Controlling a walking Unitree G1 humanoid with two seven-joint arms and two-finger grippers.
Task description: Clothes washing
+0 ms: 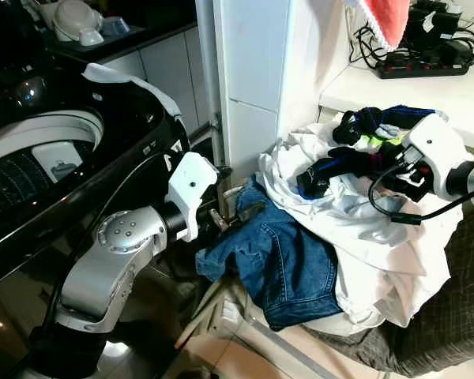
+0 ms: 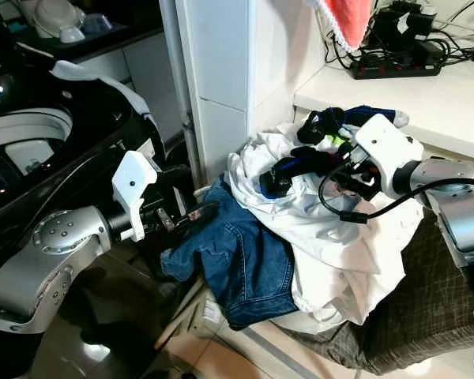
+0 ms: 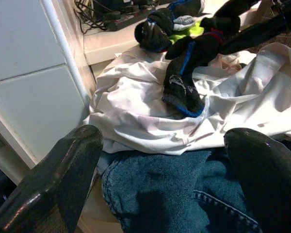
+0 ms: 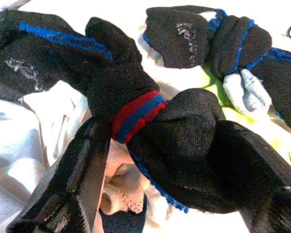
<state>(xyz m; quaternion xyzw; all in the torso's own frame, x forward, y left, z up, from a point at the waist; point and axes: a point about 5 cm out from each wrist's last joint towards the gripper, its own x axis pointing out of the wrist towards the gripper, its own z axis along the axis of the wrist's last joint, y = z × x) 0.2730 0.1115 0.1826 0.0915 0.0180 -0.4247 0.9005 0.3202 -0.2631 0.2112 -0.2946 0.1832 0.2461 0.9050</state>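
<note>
Silver and jointed, our left arm [image 1: 110, 260] fills the near corner of the head view at 7 o'clock. Its left gripper [image 1: 238, 217] stands wide, black fingers [image 3: 53, 184] parted over blue denim, nothing between them.

Washing machine [image 1: 55, 150]: largest item, glossy black shell, pale drum ring, at 9 to 10 o'clock, a white cloth [image 1: 126, 79] draped on its rim.

Laundry heap [image 1: 355, 237]: heaped on a dark checked surface [image 1: 450, 308], at 3 to 5 o'clock.
- White sheet or shirt [image 1: 363, 229], thin, crumpled, the heap's broad cover.
- Jeans [image 1: 284, 260], heavy blue denim, stitched seams, hanging off the heap's machine-ward edge toward 6 o'clock, directly under the left gripper.
- Black socks [image 4: 136, 111], knit, bunched, blue trim and a red-and-blue cuff band, on the heap's crest at 2 o'clock, a lime-green scrap [image 4: 213, 85] beneath.

Right gripper [image 4: 157, 160]: at 3 o'clock, fingers parted over the knotted black sock, which swells out on either side of them.

Deciding relation, as we judge it: the knotted sock lies far from the drum, long axis running across the heap toward 9 o'clock; the carry crosses the jeans and left arm. For the jeans, our left is nearer.

Power strip [image 1: 423, 67], black, cabled, on the white counter [image 1: 411, 95] at 1 o'clock.
</note>
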